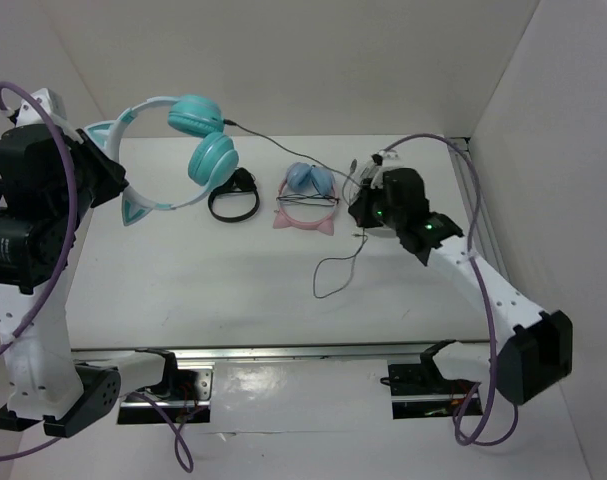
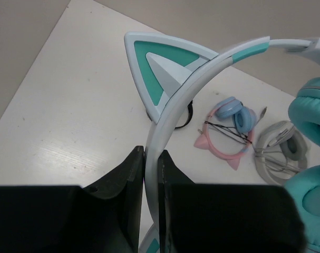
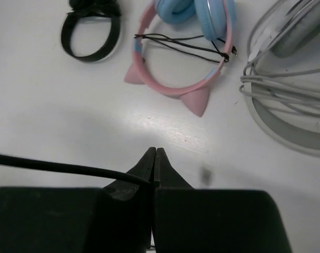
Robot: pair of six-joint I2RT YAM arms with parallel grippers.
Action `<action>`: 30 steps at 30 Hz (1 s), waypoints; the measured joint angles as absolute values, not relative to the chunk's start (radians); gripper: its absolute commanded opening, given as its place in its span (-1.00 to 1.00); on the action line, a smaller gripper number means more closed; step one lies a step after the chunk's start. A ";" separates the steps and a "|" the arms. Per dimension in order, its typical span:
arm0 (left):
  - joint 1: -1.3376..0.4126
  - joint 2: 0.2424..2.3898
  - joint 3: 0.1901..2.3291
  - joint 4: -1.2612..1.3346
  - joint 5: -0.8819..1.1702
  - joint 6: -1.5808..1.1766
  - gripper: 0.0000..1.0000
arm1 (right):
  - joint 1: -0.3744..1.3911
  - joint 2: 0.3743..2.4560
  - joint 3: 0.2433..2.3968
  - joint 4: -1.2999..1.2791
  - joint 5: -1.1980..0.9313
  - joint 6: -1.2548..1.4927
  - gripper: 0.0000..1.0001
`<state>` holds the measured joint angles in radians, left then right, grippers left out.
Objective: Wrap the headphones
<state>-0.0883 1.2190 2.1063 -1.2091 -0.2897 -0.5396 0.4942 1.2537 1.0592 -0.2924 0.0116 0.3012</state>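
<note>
The teal headphones (image 1: 213,158) hang in the air over the table's far left, cups to the right and both cat ears showing. My left gripper (image 2: 151,153) is shut on their pale headband (image 2: 202,71), just below one cat ear (image 2: 160,68). In the top view the left gripper (image 1: 118,175) sits at the band's left side. The thin black cable (image 1: 283,145) runs from the upper cup across to my right gripper (image 1: 360,212), then trails in a loop (image 1: 333,272) on the table. The right gripper (image 3: 155,152) is shut, with the cable (image 3: 54,167) caught at its left finger.
A pink cat-ear pair with light blue cups (image 1: 305,205) lies mid-table, and a black strap ring (image 1: 233,200) lies to its left. A grey-white pair with a bundled cord (image 3: 291,105) lies under the right arm. White walls close in on the left, back and right.
</note>
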 measured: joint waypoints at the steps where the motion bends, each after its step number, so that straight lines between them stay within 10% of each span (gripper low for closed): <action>1: -0.088 1.217 2.111 -1.221 -0.291 -0.527 -1.00 | 0.432 1.221 1.039 -0.290 -0.095 0.295 -1.00; 9: -0.088 1.230 2.116 -1.258 -0.297 -0.520 -1.00 | 0.576 1.328 1.295 -0.381 0.285 0.254 -1.00; 16: -0.088 1.227 2.075 -1.253 -0.275 -0.519 -1.00 | 0.517 1.281 1.141 -0.224 -0.476 0.239 -1.00; 21: -0.088 1.223 2.083 -1.251 -0.275 -0.503 -1.00 | 0.850 1.315 1.275 -0.334 0.097 0.225 -1.00; 30: -0.088 1.208 2.095 -1.253 -0.253 -0.499 -1.00 | 0.791 1.168 1.237 -0.311 -0.021 0.154 -1.00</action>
